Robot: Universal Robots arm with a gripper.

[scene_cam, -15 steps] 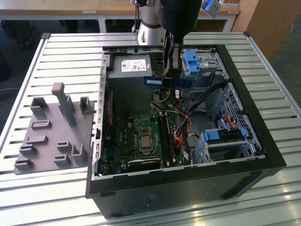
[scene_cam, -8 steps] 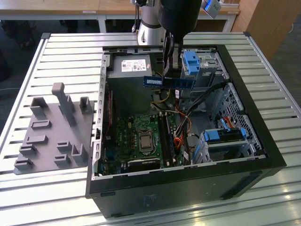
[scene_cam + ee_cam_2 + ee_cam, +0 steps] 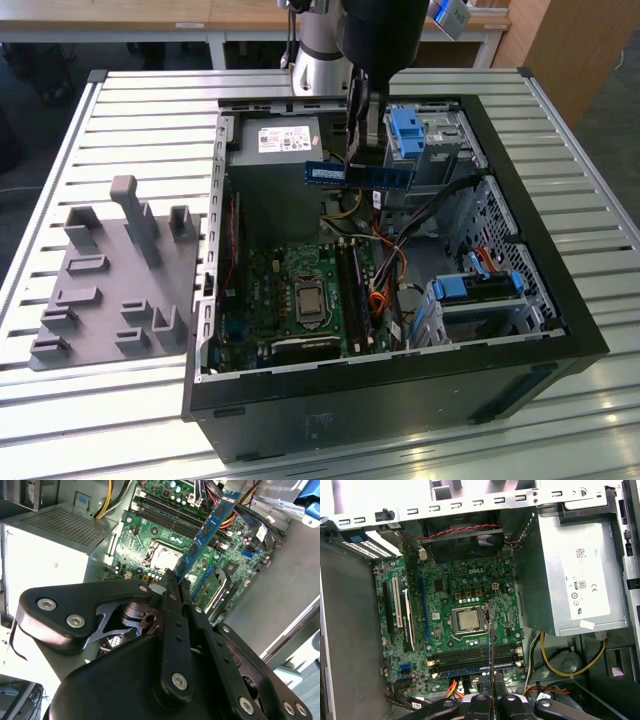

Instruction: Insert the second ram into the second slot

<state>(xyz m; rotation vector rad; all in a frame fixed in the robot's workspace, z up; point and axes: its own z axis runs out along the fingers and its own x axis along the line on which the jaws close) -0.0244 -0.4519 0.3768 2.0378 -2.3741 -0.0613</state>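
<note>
In the exterior view my gripper [image 3: 360, 158] is shut on the second ram [image 3: 340, 173], a thin blue stick held level above the open computer case [image 3: 400, 390], over its back half. In the second wrist view the ram [image 3: 207, 530] sticks out from the pinched fingertips [image 3: 172, 580] over the green motherboard [image 3: 150, 545]. Edge-on in the first wrist view, the ram [image 3: 490, 640] hangs well above the row of memory slots [image 3: 470, 656] and crosses it. A blue stick [image 3: 465, 670] lies seated in one slot of that row. I cannot tell which slot is the second slot.
A grey power supply [image 3: 275, 150] fills the case's back corner. Light-blue drive-bay latches [image 3: 405, 130] [image 3: 480, 286] and loose cables [image 3: 385, 270] lie to the exterior view's right of the slots. The processor socket [image 3: 308, 298] sits beside them. A grey fixture plate [image 3: 110, 290] rests outside the case.
</note>
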